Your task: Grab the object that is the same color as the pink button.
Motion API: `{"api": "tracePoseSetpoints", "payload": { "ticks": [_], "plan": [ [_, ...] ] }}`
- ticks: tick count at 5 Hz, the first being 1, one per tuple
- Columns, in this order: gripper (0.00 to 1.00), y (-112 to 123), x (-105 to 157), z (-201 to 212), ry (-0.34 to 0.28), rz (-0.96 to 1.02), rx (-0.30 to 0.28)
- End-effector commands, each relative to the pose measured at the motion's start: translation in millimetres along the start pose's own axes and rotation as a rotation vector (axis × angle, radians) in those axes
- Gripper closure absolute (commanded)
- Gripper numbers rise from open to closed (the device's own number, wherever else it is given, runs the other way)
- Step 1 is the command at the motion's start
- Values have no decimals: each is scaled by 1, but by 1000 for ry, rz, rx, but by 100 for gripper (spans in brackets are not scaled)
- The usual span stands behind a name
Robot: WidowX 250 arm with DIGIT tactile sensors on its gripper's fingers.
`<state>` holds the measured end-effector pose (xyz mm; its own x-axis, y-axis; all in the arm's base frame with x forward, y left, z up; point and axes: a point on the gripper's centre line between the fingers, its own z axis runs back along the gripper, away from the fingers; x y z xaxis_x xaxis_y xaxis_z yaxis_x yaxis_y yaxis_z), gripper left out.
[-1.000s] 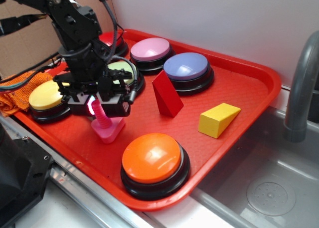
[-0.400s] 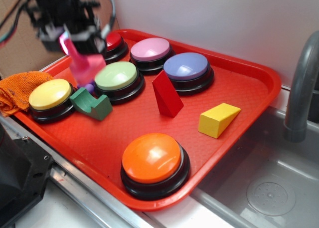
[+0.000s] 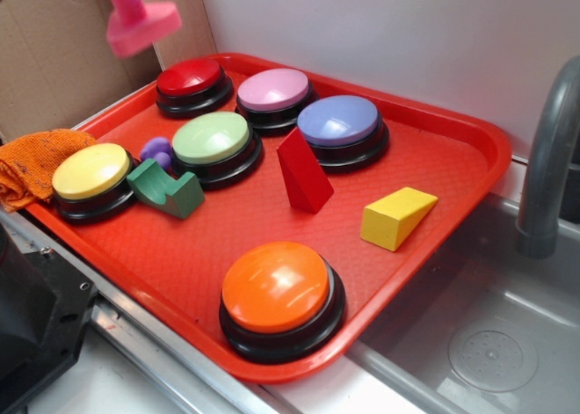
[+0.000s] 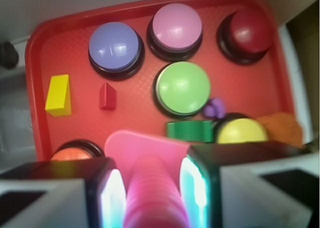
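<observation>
Gripper [image 4: 148,188]: I saw its jaws pinching the pink bolt [image 4: 150,183] by the ribbed post, bolt at upper left of the exterior frame, above the tray [image 3: 435,160] holding the pink button [image 3: 273,89].

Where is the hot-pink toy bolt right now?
The pink bolt hangs clear above the tray's back-left corner in the exterior view; the wrist view shows the gripper clamped on its ribbed post.

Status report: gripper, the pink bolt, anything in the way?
Gripper shut on pink bolt. Bolt lifted high above red tray. Nothing in the way.
</observation>
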<state>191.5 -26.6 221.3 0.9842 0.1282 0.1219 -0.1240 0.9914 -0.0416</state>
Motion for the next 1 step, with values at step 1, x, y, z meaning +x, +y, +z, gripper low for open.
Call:
{"api": "tracePoseSetpoints", "payload": {
  "ticks": [1],
  "plan": [
    [100, 10, 5, 19, -26, 39, 31]
  ]
}}
